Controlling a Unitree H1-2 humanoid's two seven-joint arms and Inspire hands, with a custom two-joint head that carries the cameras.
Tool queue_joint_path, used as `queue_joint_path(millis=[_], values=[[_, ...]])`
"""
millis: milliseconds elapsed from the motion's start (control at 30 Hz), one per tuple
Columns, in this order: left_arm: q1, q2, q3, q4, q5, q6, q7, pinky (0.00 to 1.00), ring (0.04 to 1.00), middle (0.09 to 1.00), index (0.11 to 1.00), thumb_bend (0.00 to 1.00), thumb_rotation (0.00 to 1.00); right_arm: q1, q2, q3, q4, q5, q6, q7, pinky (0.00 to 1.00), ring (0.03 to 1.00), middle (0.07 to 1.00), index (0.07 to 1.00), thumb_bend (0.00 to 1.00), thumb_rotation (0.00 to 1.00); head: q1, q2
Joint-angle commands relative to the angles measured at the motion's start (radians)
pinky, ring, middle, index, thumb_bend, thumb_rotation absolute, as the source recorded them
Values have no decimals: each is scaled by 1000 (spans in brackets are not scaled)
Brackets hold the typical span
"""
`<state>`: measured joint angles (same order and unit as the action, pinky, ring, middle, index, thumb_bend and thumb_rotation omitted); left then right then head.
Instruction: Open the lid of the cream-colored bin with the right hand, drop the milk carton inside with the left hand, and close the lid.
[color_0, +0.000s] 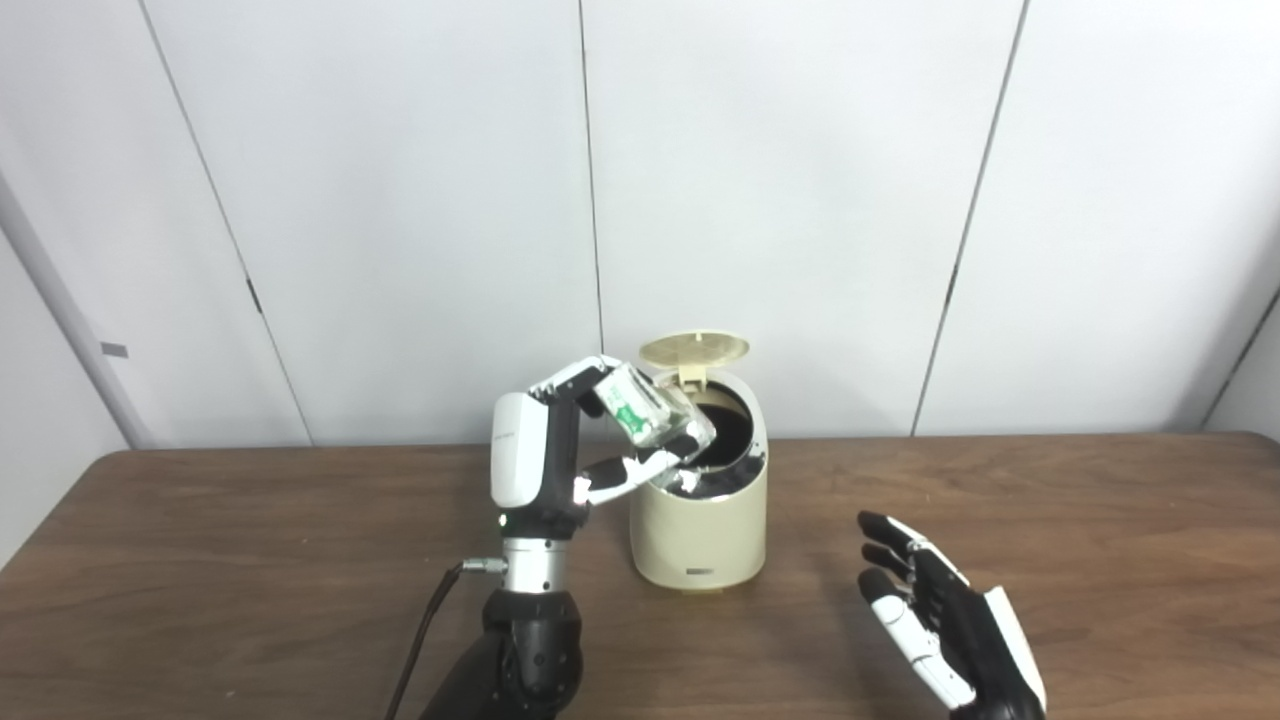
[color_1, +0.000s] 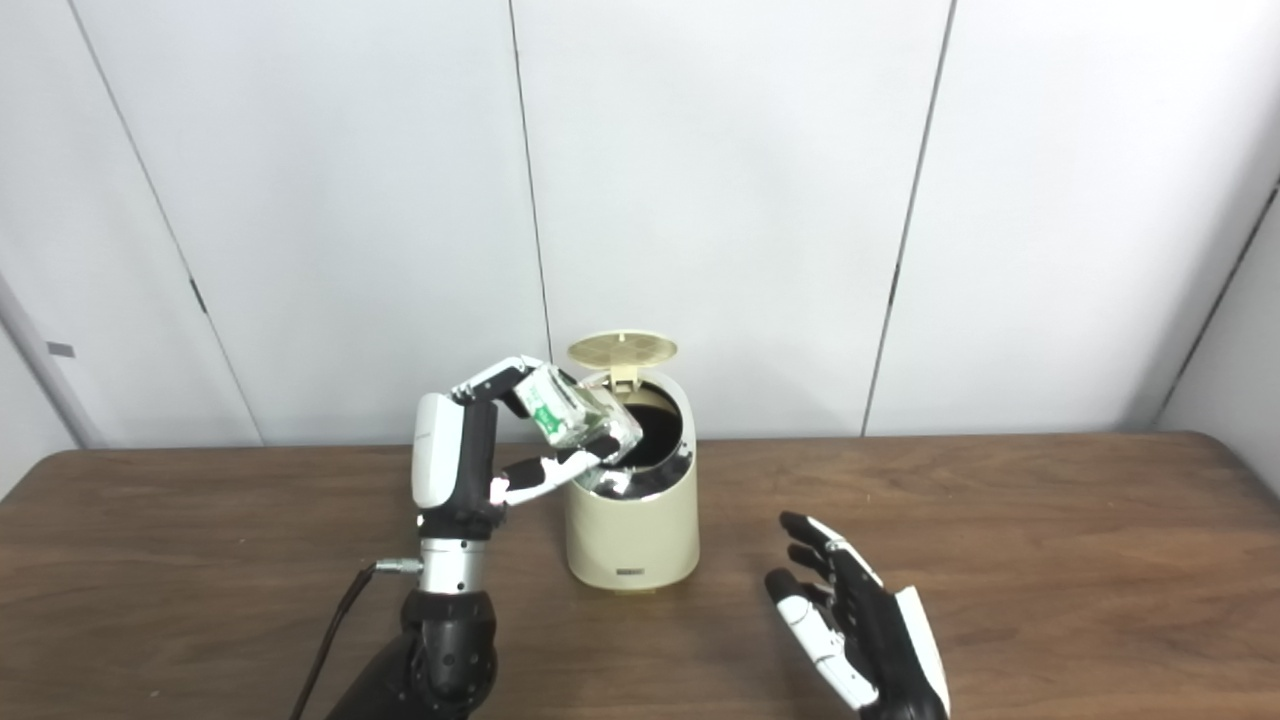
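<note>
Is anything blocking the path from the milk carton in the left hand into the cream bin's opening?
Nothing visible does. The lid stands raised at the back of the cream-colored bin, so its dark mouth is exposed. The left hand holds the milk carton tilted at the rim's left edge. The right hand rests open, off to the bin's right.

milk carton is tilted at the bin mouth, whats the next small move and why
Probably let go: the left hand holds the small white and green milk carton tilted over the rim of the cream-colored round bin, whose lid stands upright and open. Nudging slightly further over the dark opening first may help, since the carton sits at the near-left edge. The right hand rests open, apart from the bin.
</note>
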<state>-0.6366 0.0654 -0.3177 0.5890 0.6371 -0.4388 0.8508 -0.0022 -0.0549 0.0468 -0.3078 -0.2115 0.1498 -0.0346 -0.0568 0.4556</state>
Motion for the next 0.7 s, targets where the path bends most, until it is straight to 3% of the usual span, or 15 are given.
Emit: queue_joint_path(millis=[0,233,667], values=[[-72,9,-14,-19,7,-31,61,388,440,489,490,478,0,-25,3,4,-45,-3,-23,5,706,834,855,789,488,709,-1,1],[-78,19,-54,-20,-13,-31,73,395,438,491,490,478,0,-25,0,5,-44,-11,-19,4,714,839,860,807,496,726,0,3],[-56,-3,7,-41,-24,-30,-81,401,425,508,501,477,0,-25,3,2,-44,-4,-21,3,725,848,866,824,516,746,-3,4]])
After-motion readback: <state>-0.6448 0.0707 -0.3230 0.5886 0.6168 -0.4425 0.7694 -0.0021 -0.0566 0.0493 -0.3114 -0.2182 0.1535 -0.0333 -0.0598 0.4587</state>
